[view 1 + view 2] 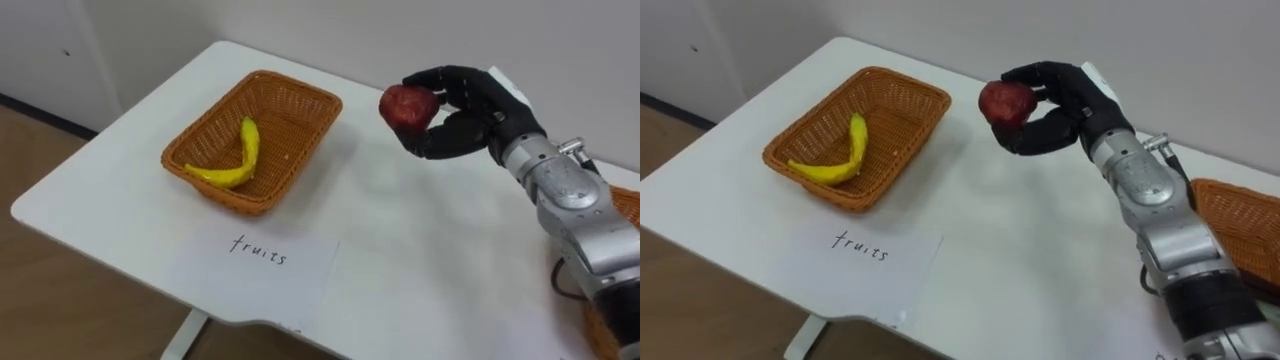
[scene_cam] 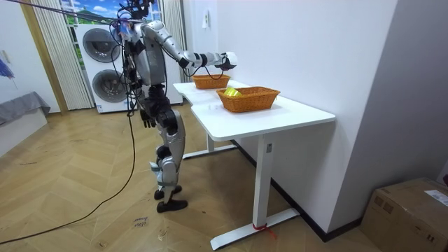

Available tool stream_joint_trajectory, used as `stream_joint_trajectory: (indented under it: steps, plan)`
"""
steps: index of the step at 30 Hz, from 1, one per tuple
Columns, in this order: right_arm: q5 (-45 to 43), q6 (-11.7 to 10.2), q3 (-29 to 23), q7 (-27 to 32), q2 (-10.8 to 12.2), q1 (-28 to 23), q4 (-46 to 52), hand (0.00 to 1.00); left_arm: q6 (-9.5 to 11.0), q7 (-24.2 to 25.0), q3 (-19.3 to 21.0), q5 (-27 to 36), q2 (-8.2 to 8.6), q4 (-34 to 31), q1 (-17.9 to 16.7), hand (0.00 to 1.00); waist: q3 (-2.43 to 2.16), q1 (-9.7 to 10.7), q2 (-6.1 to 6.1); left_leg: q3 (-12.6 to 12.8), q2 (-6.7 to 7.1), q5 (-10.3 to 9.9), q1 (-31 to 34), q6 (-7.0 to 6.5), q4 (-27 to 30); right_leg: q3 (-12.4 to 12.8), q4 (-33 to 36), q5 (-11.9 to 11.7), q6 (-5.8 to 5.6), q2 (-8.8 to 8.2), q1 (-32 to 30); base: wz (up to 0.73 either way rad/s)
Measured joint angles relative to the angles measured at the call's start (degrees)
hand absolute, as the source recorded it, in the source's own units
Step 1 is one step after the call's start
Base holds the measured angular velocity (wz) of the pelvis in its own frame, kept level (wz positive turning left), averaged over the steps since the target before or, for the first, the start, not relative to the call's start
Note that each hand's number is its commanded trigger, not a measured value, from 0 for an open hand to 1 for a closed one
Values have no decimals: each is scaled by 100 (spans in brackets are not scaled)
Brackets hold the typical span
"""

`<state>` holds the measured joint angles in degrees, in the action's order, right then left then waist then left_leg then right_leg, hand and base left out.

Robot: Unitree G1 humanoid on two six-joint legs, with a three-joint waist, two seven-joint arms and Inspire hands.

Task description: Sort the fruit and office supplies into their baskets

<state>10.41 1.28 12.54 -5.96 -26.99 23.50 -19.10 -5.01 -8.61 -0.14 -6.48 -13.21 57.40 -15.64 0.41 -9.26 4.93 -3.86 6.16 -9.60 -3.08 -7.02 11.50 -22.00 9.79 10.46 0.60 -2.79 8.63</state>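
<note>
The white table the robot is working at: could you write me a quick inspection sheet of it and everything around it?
Surface: white table, with a paper label lying near its front edge.
Job's things: banana lying in the wicker basket; red apple held in the air to that basket's right; second basket at the table's right.
Clutter: nothing seen.
Hands: right hand curled round the apple; left hand hanging by the robot's hip.
Cables: nothing seen beyond the robot's own.
Surroundings: stacked washing machines behind the robot, cardboard box on the wood floor.
</note>
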Motion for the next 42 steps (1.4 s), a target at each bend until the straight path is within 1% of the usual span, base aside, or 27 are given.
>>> stream_joint_trajectory:
  steps: [1,2,4,8,10,14,15,16,17,18,19,20,21,22,23,24,27,29,31,34,36,37,38,40,41,42]
  plan:
    - [23,0,0,4,0,0,-1,100,0,31,2,-3,-6,-2,9,0,18,-20,7,0,0,-7,-10,1,1,2,0,2,-4,0,10,0]
    - [63,1,0,4,0,0,0,100,-1,67,0,-3,-6,-5,15,0,25,-39,18,-2,0,-17,-11,1,10,2,-1,3,-5,1,14,0]
    - [93,1,0,3,0,0,0,100,-8,124,-2,-4,0,-5,12,0,11,-66,41,-7,2,-25,-9,-3,15,1,0,6,-9,0,16,2]
    - [97,4,1,3,1,1,-1,100,-91,196,-2,-51,-2,-29,15,0,-18,-79,85,-99,25,-30,-9,-10,31,-3,-2,10,-18,-5,49,12]
    - [97,4,3,8,7,1,-10,100,-92,203,-2,-53,-2,-28,28,0,-17,-120,86,-122,32,-30,-12,-12,32,-1,-2,10,-19,-6,60,6]
    - [83,13,27,99,10,4,-24,100,-106,264,4,-100,-5,-30,35,0,-5,-232,104,-145,43,-39,-13,-25,34,-2,-1,14,-25,-11,69,2]
    - [57,14,72,113,10,9,-25,100,-137,286,3,-173,-5,-71,11,0,13,-259,123,-147,46,-39,-16,-25,28,-1,-2,19,-34,-14,68,0]
    - [41,16,104,115,9,11,-26,100,-145,287,3,-213,-5,-88,-3,0,20,-280,132,-147,48,-39,-17,-26,25,4,-1,24,-43,-15,66,0]
    - [-23,39,181,114,9,12,-26,100,-170,290,-6,-254,-1,-111,-29,0,23,-328,144,-146,50,-43,-17,-29,24,26,-1,28,-49,-15,62,0]
    - [-150,107,222,98,15,16,-25,100,-200,300,-9,-298,8,-120,-41,0,18,-375,174,-163,54,-47,-15,-29,25,40,0,29,-52,-13,62,0]
    - [-211,136,224,90,25,17,-26,100,-204,303,-9,-314,8,-120,-45,0,23,-382,183,-189,60,-48,-8,-29,28,39,0,30,-53,-13,62,18]
    - [-327,151,223,89,31,17,-26,100,-206,304,-6,-371,8,-126,-63,0,28,-386,200,-269,78,-47,21,-30,46,36,1,30,-53,-15,63,30]
    - [-434,154,224,89,31,32,-26,100,-208,306,-7,-514,9,-133,-86,0,29,-405,219,-321,85,-49,49,-32,83,37,2,30,-53,-15,64,30]
    - [-437,156,224,89,32,40,-25,100,-210,306,-7,-557,10,-136,-97,0,30,-425,225,-335,87,-49,50,-32,104,38,2,30,-53,-15,65,19]
    - [-444,156,233,87,35,61,-25,100,-212,308,-3,-564,14,-140,-119,0,34,-512,239,-354,90,-49,55,-32,116,35,1,31,-54,-14,67,13]
    - [-455,156,259,87,36,93,-25,100,-212,310,4,-564,17,-139,-133,0,36,-545,248,-397,98,-49,61,-32,119,-3,-1,31,-55,-16,76,17]
    - [-511,156,312,84,57,165,-24,100,-213,312,10,-564,19,-139,-166,0,40,-605,248,-558,141,-49,64,-33,132,-17,-6,42,-72,-30,122,28]
    - [-527,156,348,84,57,186,-25,100,-213,318,15,-563,18,-141,-170,0,40,-676,249,-619,161,-50,61,-37,141,-11,-7,53,-91,-40,142,21]
    - [-523,157,444,77,79,250,-27,100,-214,342,65,-562,26,-148,-194,0,40,-703,251,-662,169,-51,71,-38,150,-29,-6,53,-91,-40,150,15]
    - [-510,157,443,82,130,251,-35,100,-215,427,154,-556,31,-271,-300,0,44,-821,245,-743,185,-51,71,-38,169,-69,-5,57,-98,-43,171,13]
    - [-382,157,465,90,131,252,-51,100,-217,464,179,-549,30,-359,-391,0,56,-873,230,-794,207,-57,38,-47,183,-89,-11,79,-134,-54,231,13]
    - [-361,157,489,97,129,253,-58,100,-214,466,178,-549,27,-378,-419,0,54,-884,233,-804,219,-57,30,-47,182,-84,-7,96,-162,-66,241,10]
    - [-314,157,551,114,127,253,-85,100,-221,466,178,-550,23,-370,-430,0,52,-943,242,-806,234,-58,19,-48,182,-82,-8,121,-203,-83,254,6]
    - [-244,165,716,95,125,245,-104,100,-220,466,174,-560,26,-374,-459,0,61,-943,239,-909,263,-58,28,-48,212,-175,-7,128,-213,-92,293,20]
    - [-227,174,746,89,125,246,-115,100,-220,466,174,-561,26,-374,-466,0,62,-956,239,-915,265,-58,18,-48,212,-176,-6,128,-215,-93,304,16]
    - [-184,187,795,79,125,246,-162,52,-220,465,179,-562,23,-376,-489,0,72,-984,236,-915,266,-58,-22,-48,204,-174,-4,133,-222,-94,334,0]
